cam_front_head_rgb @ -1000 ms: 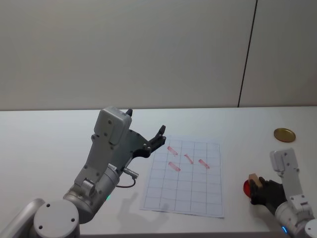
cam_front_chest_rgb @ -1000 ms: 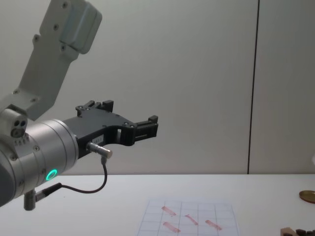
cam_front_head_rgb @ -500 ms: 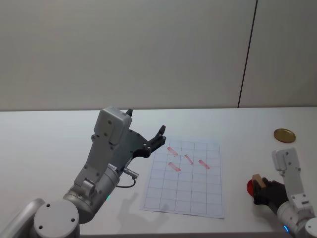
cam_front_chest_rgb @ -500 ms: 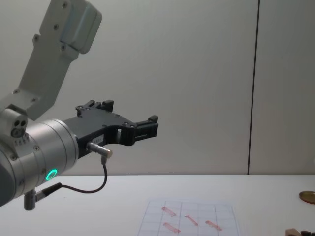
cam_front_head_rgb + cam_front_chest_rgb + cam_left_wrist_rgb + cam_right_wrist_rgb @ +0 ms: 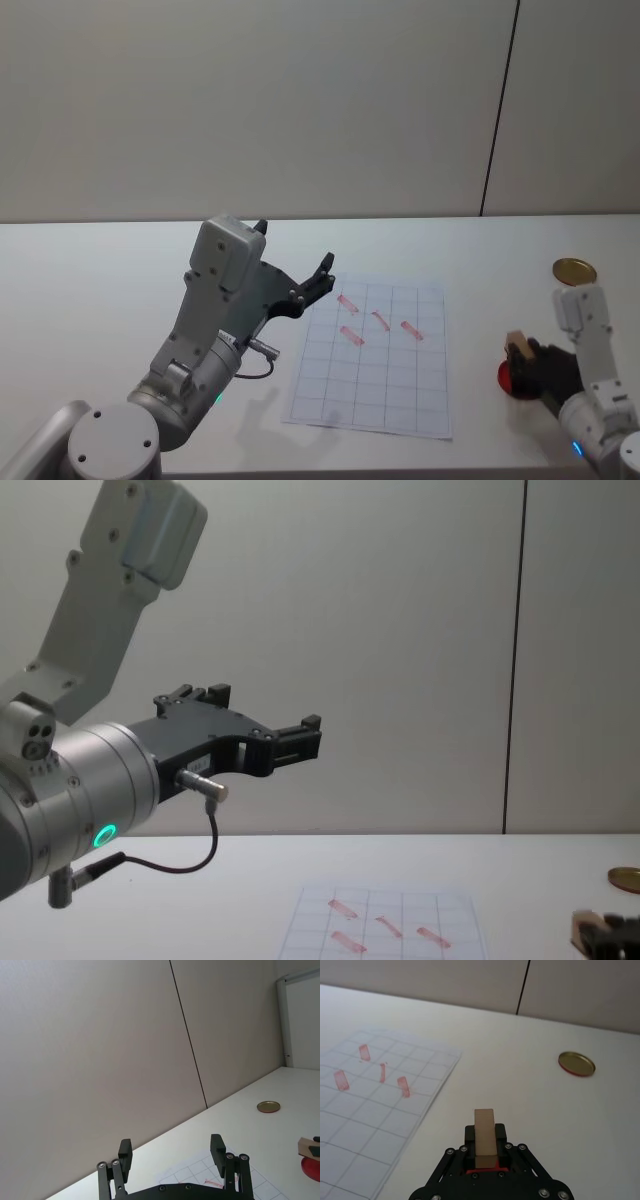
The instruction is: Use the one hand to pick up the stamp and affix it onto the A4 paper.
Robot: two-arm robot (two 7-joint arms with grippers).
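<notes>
The right pincer sits low over the tabletop at about 4 o'clock from the A4 paper, well apart from the sheet's edge. Its two black fingers are closed on the stamp, which stands upright between them with its upper half sticking out above the fingertips. Directly beneath the stamp lies a red round pad, and whether the stamp's base touches it cannot be told. The A4 paper lies flat in the middle of the tabletop, with several reddish-pink marks clustered in its far half, toward 12 o'clock. A flat golden disc rests on the tabletop at about 2 o'clock from the paper and at 12 o'clock from the right pincer, near it but apart. The left pincer hangs in the air at about 10 o'clock from the paper, beyond the sheet's left edge, with its fingers spread wide and nothing between them; a green light ring glows on the thick silver wrist behind it.
</notes>
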